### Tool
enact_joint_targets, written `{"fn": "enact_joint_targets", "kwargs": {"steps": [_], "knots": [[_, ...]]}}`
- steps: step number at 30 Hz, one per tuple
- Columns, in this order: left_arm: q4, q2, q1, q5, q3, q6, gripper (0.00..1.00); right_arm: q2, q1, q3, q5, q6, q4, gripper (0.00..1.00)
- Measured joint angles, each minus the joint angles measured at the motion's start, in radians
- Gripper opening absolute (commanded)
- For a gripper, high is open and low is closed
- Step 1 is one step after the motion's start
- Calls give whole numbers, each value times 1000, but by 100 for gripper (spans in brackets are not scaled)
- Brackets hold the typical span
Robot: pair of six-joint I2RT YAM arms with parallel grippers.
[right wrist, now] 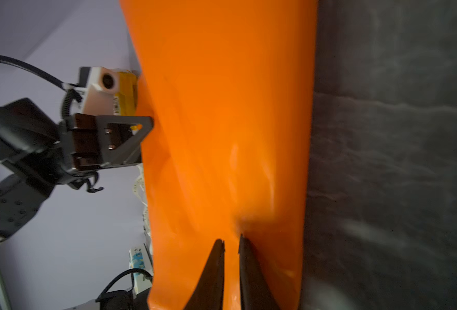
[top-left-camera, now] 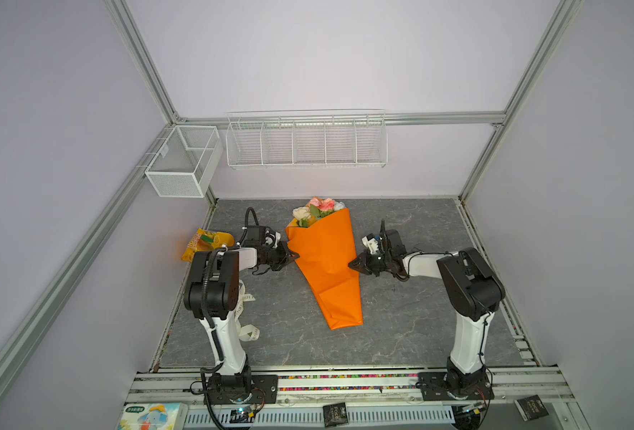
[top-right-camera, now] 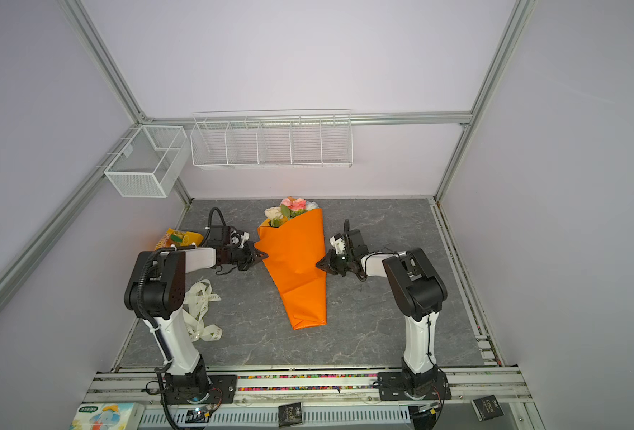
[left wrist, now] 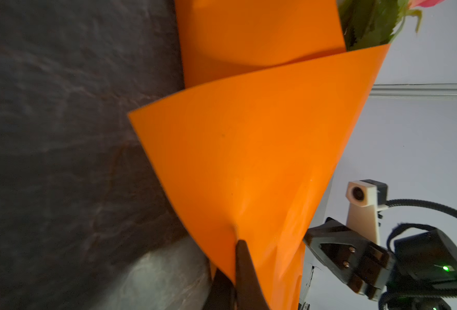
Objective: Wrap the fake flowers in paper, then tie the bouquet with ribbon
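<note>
- Left gripper [top-left-camera: 297, 255] pinches the orange-wrapped bouquet [top-left-camera: 326, 253] at one edge.
- Right gripper [top-left-camera: 350, 265] nips the opposite edge, jaws almost together.
- Ribbon [top-right-camera: 209, 332], snack bag [top-left-camera: 207, 242] lie beside left arm [top-left-camera: 215, 286].

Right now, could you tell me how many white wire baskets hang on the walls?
2: a mesh basket at the back left corner, and a long divided basket on the back wall. None appears hidden.

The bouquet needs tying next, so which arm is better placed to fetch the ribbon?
Left. The ribbon lies beside the left arm's base, across the bouquet from the right tool. The left tool, pinching the bouquet's edge, must let go first.
</note>
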Motion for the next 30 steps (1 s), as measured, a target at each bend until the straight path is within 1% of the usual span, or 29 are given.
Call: {"fn": "enact_joint_targets", "kwargs": {"steps": [1, 4, 7, 11, 15, 19, 24, 27, 28, 30], "knots": [[-2, 3, 1, 1, 0, 2, 0, 6, -3, -22, -15, 0, 18, 16], [-8, 14, 6, 3, 0, 5, 0, 3, -3, -27, -13, 2, 35, 16], [-8, 21, 12, 13, 0, 5, 0, -1, -2, 2, -1, -19, -17, 17], [-7, 24, 20, 21, 1, 6, 0, -2, -16, 114, 23, -45, -123, 17], [-7, 31, 23, 30, 1, 6, 0, 24, -43, 283, 30, -56, -157, 18], [-7, 39, 23, 42, 2, 6, 0, 148, -61, 493, 32, -56, -160, 18], [-12, 43, 23, 51, 21, 13, 0, 342, -66, 686, 49, -36, -194, 19], [-24, 43, 24, 54, 46, 24, 0, 454, -68, 789, 77, -31, -243, 18], [-27, 43, 24, 53, 53, 30, 0, 476, -71, 812, 67, -26, -247, 18], [-33, 43, 24, 53, 60, 40, 0, 479, -72, 842, 112, -25, -277, 19]]}}
